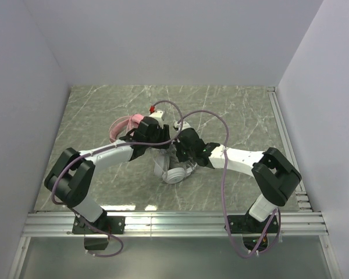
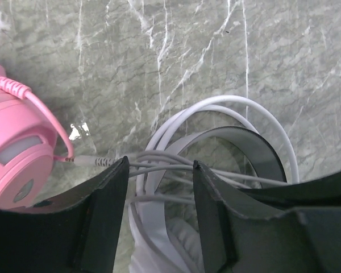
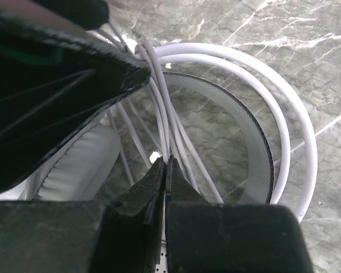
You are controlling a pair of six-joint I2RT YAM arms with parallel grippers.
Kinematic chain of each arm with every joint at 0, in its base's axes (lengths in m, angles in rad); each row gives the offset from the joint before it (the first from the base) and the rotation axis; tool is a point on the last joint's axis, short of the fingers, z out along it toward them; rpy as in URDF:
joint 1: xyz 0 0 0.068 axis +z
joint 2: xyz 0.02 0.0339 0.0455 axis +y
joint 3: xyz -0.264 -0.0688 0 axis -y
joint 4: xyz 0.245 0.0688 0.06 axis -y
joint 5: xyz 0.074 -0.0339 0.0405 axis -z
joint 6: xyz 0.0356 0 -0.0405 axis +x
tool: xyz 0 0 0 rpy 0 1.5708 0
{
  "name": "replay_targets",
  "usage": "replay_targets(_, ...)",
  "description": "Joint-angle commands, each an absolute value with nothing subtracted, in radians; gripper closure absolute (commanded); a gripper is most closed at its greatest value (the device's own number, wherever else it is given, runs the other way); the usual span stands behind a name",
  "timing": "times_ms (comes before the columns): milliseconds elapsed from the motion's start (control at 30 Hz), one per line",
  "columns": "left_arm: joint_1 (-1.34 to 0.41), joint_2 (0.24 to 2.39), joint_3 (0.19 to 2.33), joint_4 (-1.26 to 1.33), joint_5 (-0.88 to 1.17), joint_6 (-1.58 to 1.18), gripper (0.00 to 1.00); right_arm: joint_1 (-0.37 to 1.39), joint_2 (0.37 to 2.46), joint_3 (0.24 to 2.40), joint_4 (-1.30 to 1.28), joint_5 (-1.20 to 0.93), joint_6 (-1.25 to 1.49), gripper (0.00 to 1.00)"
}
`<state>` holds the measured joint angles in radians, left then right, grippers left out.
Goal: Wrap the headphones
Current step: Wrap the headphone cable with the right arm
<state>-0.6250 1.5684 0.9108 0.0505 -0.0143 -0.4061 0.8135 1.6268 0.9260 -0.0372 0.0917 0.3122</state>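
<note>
Two headsets sit mid-table. The white headset lies between both arms, with its cable bunched in several strands across the band. The left gripper is part-open, its fingers straddling those strands without clamping them. The right gripper is squeezed fully closed with its tips against the strands; can't tell if one is pinched. The pink headset lies just beyond the left gripper on the marble table.

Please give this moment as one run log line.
step: wrapping white headphones | left gripper: open, white cable between jaws | right gripper: shut at white cable | pink headphones: not gripped
</note>
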Motion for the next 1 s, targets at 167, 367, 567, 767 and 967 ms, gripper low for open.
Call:
replay_targets(167,-0.624,1.621,0.884,0.153,0.003,-0.482,0.52,0.811,1.611,0.914,0.023,0.091,0.301,1.0)
replay_targets(367,-0.624,1.598,0.799,0.244,0.003,-0.525,0.52,0.811,1.615,0.917,0.026,0.087,0.302,1.0)
replay_targets(567,-0.624,1.577,0.758,0.307,0.003,-0.551,0.48,0.811,1.612,0.914,0.028,0.089,0.302,1.0)
replay_targets(767,-0.624,1.588,0.75,0.337,0.017,-0.56,0.49,0.81,1.617,0.913,0.029,0.09,0.302,1.0)
replay_targets(967,-0.623,1.578,0.701,0.397,0.018,-0.597,0.48,0.811,1.62,0.914,0.029,0.092,0.305,1.0)
